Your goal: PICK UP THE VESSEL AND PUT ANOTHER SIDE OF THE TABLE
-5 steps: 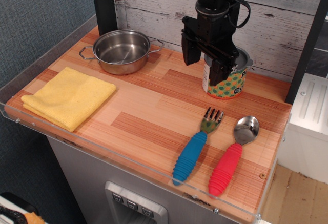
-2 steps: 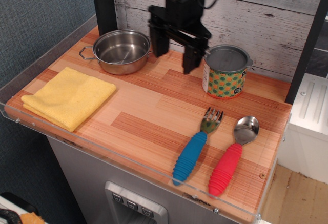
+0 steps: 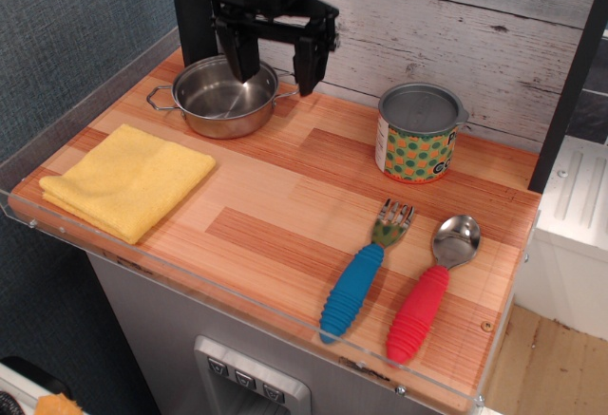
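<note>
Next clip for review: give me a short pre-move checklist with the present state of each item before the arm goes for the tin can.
1. Gripper open: ok, jaws spread wide.
2. Gripper empty: ok, nothing between the jaws.
3. Gripper lined up over the tin can: not ok, it hangs above the steel pot, well to the can's left in the picture.
4. Can upright and free to grasp: ok, nothing touches it.
5. Free spot on the table for placing: ok, bare wood between the yellow cloth and the fork.
6. Gripper height over the pot: cannot tell from one view.
</note>
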Robot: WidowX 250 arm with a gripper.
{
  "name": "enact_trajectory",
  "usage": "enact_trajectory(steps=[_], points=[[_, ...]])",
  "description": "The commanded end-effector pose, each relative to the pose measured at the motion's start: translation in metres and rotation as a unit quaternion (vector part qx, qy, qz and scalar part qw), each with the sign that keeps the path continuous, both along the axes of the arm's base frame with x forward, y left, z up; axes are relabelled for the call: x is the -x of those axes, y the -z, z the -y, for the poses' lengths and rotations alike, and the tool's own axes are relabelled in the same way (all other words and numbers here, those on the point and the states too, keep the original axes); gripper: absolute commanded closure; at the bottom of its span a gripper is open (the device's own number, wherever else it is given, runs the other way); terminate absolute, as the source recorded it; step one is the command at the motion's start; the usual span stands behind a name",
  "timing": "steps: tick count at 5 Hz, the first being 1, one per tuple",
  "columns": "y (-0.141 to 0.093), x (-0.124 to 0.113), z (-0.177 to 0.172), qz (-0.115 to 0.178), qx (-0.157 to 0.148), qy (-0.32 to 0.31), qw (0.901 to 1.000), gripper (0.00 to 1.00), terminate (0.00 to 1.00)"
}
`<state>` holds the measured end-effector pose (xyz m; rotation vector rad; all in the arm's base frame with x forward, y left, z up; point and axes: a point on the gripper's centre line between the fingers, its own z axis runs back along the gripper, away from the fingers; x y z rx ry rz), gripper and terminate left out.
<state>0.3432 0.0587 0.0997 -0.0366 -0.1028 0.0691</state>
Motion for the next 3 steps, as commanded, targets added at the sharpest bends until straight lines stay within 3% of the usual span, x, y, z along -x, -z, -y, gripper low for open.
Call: enact_trajectory(steps=[1,2,3], points=[[-0.016,-0.002,-0.048,0.026,-0.009,-0.103,0.9943,0.00,0.00],[-0.018,0.001,-0.060,0.028,0.004,-0.126,0.9916,0.00,0.00],[-0.018,0.001,-0.060,0.028,0.004,-0.126,0.9916,0.00,1.00]])
